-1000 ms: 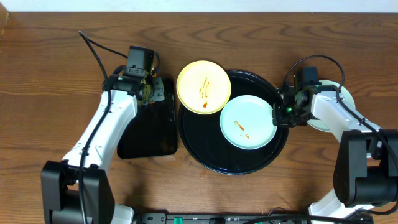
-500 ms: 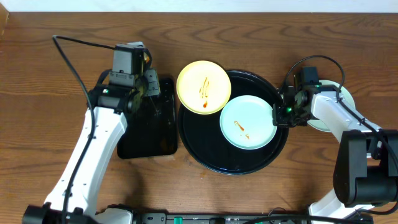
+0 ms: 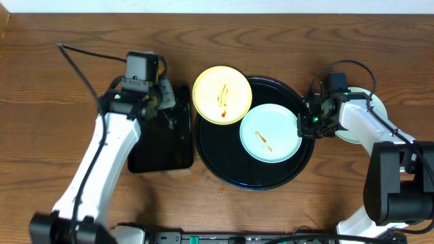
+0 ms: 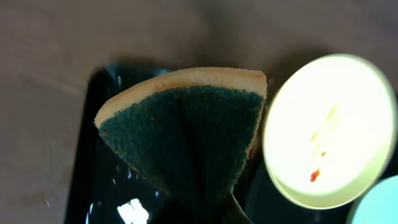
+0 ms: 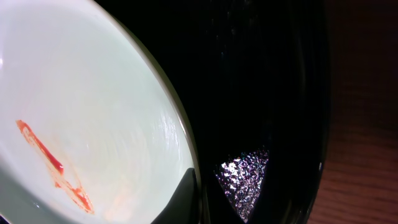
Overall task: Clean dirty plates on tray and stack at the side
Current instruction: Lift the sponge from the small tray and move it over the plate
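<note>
Wood tabletop (image 3: 41, 102). Left end effector (image 3: 165, 105) is clamped on sponge (image 4: 186, 130); right end effector (image 3: 306, 123) pinches mint plate (image 3: 271, 132) rim. Lay the sponge flat on the sauce streak (image 3: 263, 141) beside the right's grip, using light pressure.

Brown wooden table (image 3: 47, 81), grain running sideways; pale strip (image 3: 271, 5) beyond far edge; even light.

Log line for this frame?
left gripper: shut on sponge | right gripper: at mint plate rim, grip unclear | yellow plate: sauce-streaked

Blurry wrist cams, overexposed yellow plate (image 4: 326, 130)
</note>
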### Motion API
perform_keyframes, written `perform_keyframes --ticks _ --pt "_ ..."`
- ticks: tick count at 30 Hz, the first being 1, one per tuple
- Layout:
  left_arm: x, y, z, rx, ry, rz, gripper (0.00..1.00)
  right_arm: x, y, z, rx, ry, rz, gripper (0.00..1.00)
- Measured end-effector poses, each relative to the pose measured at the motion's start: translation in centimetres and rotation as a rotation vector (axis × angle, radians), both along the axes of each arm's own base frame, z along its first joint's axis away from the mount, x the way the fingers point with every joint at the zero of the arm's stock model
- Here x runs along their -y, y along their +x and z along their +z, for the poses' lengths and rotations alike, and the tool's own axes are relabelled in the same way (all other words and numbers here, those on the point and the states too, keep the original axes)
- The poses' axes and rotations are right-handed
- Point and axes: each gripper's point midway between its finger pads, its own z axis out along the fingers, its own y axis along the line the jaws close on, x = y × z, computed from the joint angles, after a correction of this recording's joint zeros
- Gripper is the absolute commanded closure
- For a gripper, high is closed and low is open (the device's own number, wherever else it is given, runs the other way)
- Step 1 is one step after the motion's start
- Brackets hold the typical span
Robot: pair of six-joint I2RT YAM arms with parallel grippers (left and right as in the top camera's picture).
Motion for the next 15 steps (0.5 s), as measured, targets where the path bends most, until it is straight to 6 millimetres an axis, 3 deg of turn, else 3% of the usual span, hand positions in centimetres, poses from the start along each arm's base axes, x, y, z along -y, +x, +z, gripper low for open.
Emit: perform_keyframes --ticks 9,12,15 --pt "3.0 -1.2 -7.8 -0.279 -0.158 0.000 0.93 0.0 0.0 0.0 0.000 0.000 0.000 0.99" --pt "4.0 -1.6 -9.0 -0.327 -0.201 -0.019 0.92 0.0 0.0 0.0 0.001 0.000 0.000 0.99" --pt "5.3 -1.5 -8.7 -0.314 -0.224 -0.084 0.93 0.0 0.0 0.0 0.001 0.000 0.000 0.99"
